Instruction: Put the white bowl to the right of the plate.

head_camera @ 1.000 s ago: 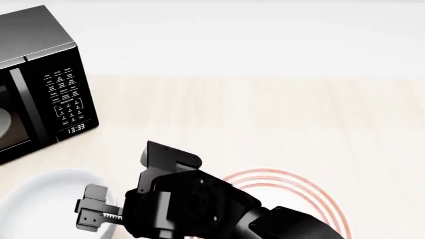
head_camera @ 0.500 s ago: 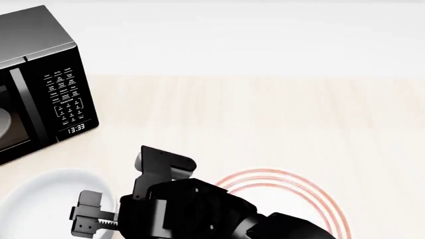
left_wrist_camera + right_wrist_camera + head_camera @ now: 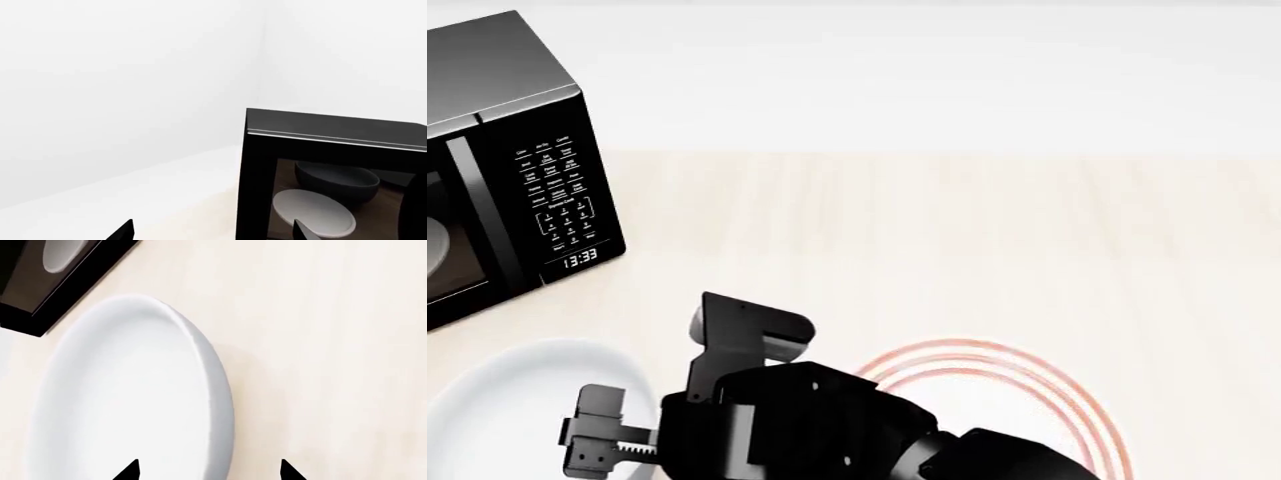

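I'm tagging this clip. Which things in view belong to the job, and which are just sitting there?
Job:
white bowl
plate
right tool, open at the bowl's rim

Bystanders:
microwave
reflections in its door

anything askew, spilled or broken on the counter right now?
Nothing stands out. The white bowl sits upright on the counter, left of the plate, intact and empty. The microwave is closed with the white bowl reflected in its door. The right gripper is open at the bowl's rim.
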{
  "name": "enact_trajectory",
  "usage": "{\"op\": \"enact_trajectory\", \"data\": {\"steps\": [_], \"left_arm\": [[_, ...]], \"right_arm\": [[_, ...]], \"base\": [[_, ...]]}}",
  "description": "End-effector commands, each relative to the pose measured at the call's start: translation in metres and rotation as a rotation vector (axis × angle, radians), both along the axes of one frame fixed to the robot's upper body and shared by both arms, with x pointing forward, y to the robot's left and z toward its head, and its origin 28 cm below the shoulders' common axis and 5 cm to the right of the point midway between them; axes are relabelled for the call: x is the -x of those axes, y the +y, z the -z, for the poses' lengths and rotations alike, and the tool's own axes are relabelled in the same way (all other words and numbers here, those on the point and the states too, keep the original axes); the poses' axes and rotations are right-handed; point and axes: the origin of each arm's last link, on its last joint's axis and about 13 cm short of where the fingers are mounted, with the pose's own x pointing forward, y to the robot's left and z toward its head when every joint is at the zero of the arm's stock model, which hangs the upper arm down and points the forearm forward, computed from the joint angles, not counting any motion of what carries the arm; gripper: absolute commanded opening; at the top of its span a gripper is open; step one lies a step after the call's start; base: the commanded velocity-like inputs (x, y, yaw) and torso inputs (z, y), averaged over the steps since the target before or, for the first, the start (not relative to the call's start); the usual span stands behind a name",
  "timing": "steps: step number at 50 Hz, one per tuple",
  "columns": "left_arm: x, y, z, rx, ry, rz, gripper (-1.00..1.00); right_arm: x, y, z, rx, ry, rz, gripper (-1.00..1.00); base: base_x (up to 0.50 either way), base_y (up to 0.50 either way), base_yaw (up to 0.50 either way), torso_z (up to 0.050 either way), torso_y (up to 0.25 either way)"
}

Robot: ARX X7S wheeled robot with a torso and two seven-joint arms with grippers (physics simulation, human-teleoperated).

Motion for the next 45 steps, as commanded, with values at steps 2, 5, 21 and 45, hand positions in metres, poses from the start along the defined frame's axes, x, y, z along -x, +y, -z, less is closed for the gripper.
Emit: {"op": "enact_trajectory", "data": {"steps": [2, 5, 21, 45], "left_arm": [[0.001, 0.000, -0.001, 0.000, -0.004, -0.001, 1.00], [0.002, 0.000, -0.001, -0.001, -0.005, 0.000, 1.00], [0.004, 0.000, -0.002, -0.001, -0.013, 0.001, 1.00], [0.004, -0.001, -0.002, 0.001, -0.012, 0.009, 1.00]], "right_arm": [[-0.001, 0.000, 0.000, 0.026, -0.007, 0.032, 1.00], [-0.002, 0.000, 0.000, 0.026, -0.008, 0.033, 1.00], [0.001, 0.000, 0.005, 0.066, -0.009, 0.028, -1.00], [-0.006, 0.014, -0.070, 0.178, -0.139, 0.103, -1.00]], "base": [[0.00, 0.00, 0.00, 0.000, 0.000], [0.00, 0.00, 0.00, 0.000, 0.000], [0.00, 0.00, 0.00, 0.000, 0.000], [0.00, 0.00, 0.00, 0.000, 0.000]]}}
